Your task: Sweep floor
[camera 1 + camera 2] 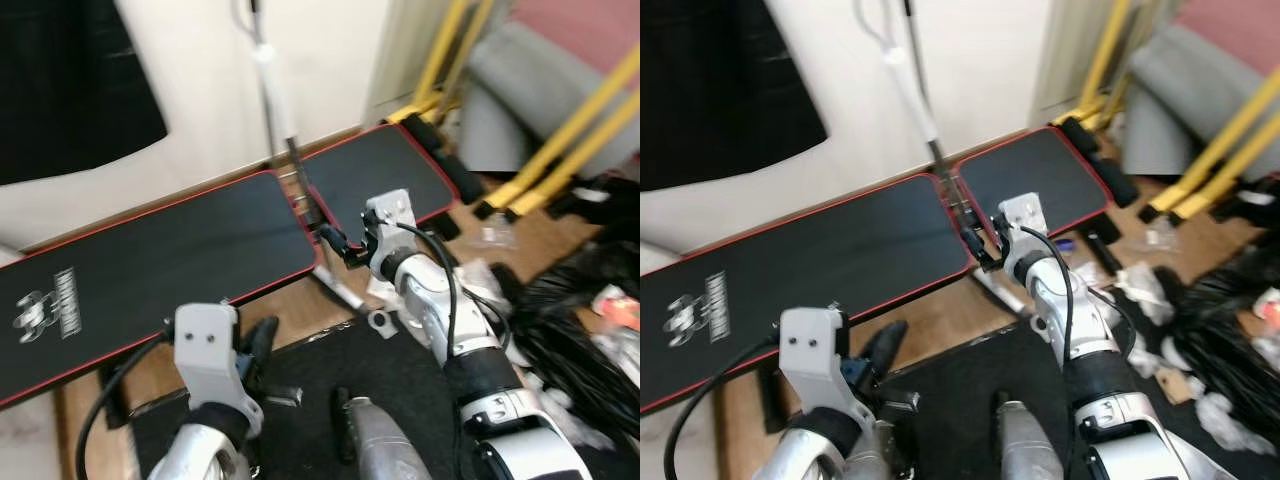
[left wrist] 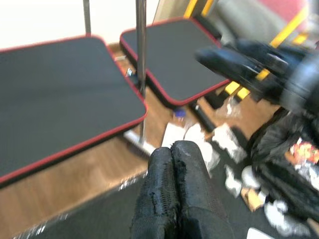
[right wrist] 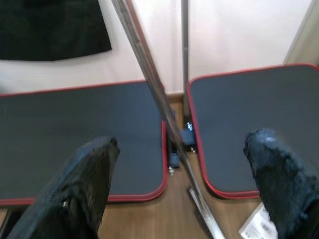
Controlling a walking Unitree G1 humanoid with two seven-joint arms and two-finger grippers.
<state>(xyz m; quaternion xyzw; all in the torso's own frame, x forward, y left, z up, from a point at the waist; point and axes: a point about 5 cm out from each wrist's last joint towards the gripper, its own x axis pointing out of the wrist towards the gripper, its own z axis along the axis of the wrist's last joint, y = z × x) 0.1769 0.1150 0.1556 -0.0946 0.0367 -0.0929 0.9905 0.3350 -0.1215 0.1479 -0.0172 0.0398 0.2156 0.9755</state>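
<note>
Right gripper (image 3: pixel 179 174) is reaching forward over the gap between the two pads of a black bench (image 1: pixel 150 270), its two black fingers (image 3: pixel 84 184) spread wide apart. Its wrist view is showing what the head views are not: a thin metal pole (image 3: pixel 159 99) is slanting up between those fingers, touching neither, with the long pad on one side and the shorter pad (image 3: pixel 249 124) on the other. From the head the same pole (image 1: pixel 930 120) is rising just beyond the gripper toward the pale wall (image 1: pixel 300 60), its lower end in sight near the floor.

Left gripper (image 2: pixel 172 194) is hanging nearer, over a dark mat (image 1: pixel 400 390), with its fingers pressed together on nothing. Its wrist camera is picking out crumpled white paper scraps (image 2: pixel 219 142) scattered on the wooden floor (image 2: pixel 75 179) to the right of the bench.

Far to the right, a black bin bag (image 1: pixel 580 330) is slumping on the floor; more pale litter (image 1: pixel 1230 410) is lying around it, though whether any is inside cannot be told. Yellow struts (image 1: pixel 570 130) are leaning beyond it.
</note>
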